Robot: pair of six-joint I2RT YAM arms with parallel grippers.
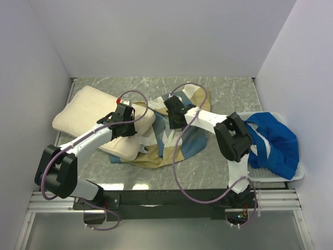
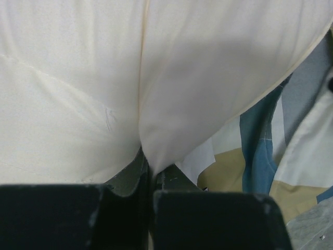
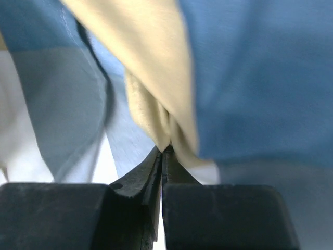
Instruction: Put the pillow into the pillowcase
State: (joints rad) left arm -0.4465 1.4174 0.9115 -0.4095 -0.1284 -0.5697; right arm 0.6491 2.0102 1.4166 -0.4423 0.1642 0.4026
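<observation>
The pillow (image 1: 88, 112) is pinched at its right edge by the left gripper (image 2: 148, 174), the pillowcase (image 1: 184, 143) just right of it by the right gripper (image 3: 164, 151).

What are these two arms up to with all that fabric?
Two robot arms are working to get a pillow into a pillowcase. The left pincer grips the cream pillow's edge; the right pincer grips a fold of the patchwork pillowcase. The pillow is not yet inside.
</observation>
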